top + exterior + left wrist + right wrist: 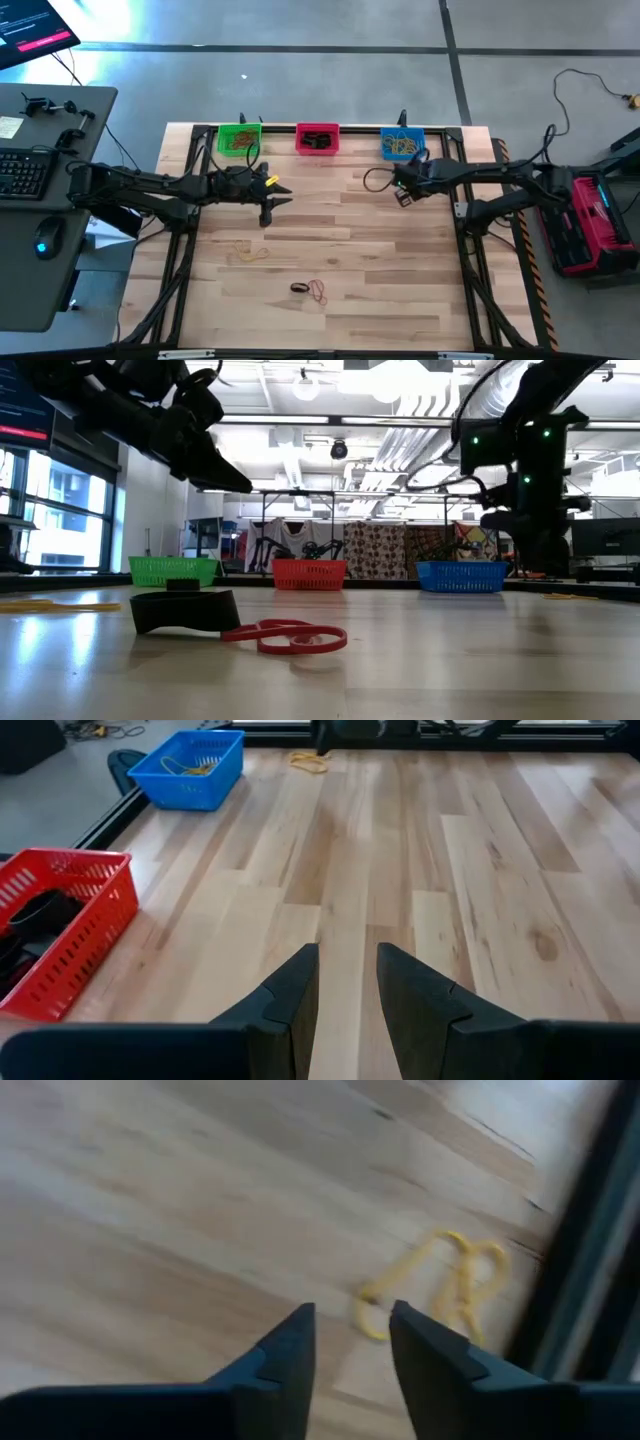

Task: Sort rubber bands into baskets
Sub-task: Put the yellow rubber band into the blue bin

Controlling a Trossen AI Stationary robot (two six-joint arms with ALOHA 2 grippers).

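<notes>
So the rubber bands are split between the bins and the bare wood. Looking straight down at the table, a tan band (250, 253) lies loose at about 8 o'clock from the middle, and nearer the front edge, around 6 o'clock, a black band (299, 288) sits touching a red band (318, 291). From table height those two are right up close: the black one stands on edge and the red one lies flat against it.

All three baskets line up along the far edge at 12 o'clock. The green basket (239, 138) has red bands in it, the red basket (317, 138) holds black ones, and the blue basket (402, 143) is full of yellow ones.

The left gripper (268, 213) hangs over the wood just in front of the green basket, at roughly 10 o'clock. Its fingers (290, 995) stand slightly apart with nothing between them.

The right gripper (403, 193) sits just in front of the blue basket, around 1 o'clock. Its own camera shows a yellow band (440, 1285) lying on the wood beside the dark frame rail (590, 1260), just past the fingertips. Those fingers are parted a little too, and I can't see them gripping anything.
</notes>
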